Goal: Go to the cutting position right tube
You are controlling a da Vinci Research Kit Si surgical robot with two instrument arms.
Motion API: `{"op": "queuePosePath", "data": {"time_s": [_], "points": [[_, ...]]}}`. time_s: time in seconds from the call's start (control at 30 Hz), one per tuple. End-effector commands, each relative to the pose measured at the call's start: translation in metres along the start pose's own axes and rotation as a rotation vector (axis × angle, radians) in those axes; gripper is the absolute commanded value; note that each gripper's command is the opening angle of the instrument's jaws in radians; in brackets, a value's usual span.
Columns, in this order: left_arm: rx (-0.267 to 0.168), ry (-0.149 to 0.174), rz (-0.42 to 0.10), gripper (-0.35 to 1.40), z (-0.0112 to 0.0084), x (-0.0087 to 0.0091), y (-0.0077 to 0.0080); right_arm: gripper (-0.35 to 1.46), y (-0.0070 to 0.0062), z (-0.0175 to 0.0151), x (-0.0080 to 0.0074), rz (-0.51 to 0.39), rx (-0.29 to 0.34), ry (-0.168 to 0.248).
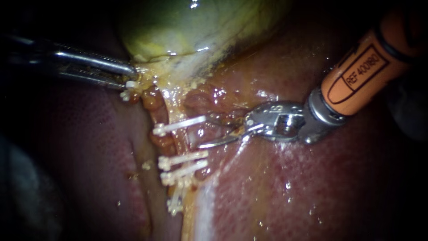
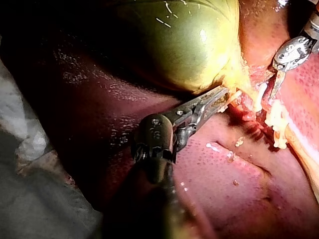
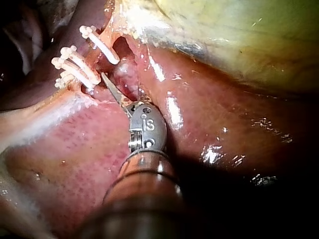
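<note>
Right instrument (image 1: pixel 207 134), open, tips among white clips (image 1: pixel 180 125); left instrument (image 1: pixel 132 76) tight on the gallbladder (image 1: pixel 178 27) edge, liver (image 1: pixel 290 187) around.

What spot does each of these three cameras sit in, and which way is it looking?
Endoscope: close to the tissue, facing the clips below the gallbladder; left instrument comes in from the left, right instrument from upper right.
Left wrist: on the left arm, looking along its own shaft toward the gallbladder; the right instrument shows beyond.
Right wrist: on the right arm, looking along its shaft to its tip beside the clips; left instrument unseen.
Shared: all three show clips, gallbladder, liver and right instrument.
</note>
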Motion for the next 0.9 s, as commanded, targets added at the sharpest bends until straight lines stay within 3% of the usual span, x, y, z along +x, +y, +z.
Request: {"op": "queuePosePath", "data": {"time_s": [0.03, 0.27, 0.47, 0.9], "points": [[0.0, 0.0, 0.0, -0.35, 0.0, 0.0, 0.0, 1.44, -0.0003, -0.0003, 0.0002, 0.005, 0.013, 0.004], [0.0, 0.0, 0.0, -0.35, 0.0, 0.0, 0.0, 1.44, -0.0031, -0.0008, 0.0014, 0.014, 0.085, 0.007], [0.0, 0.0, 0.0, -0.35, 0.0, 0.0, 0.0, 1.42, -0.0045, -0.0002, 0.0016, 0.014, 0.13, -0.007], [0.0, 0.0, 0.0, -0.35, 0.0, 0.0, 0.0, 1.42, -0.005, 0.0013, 0.0014, 0.029, 0.151, -0.016]]}}
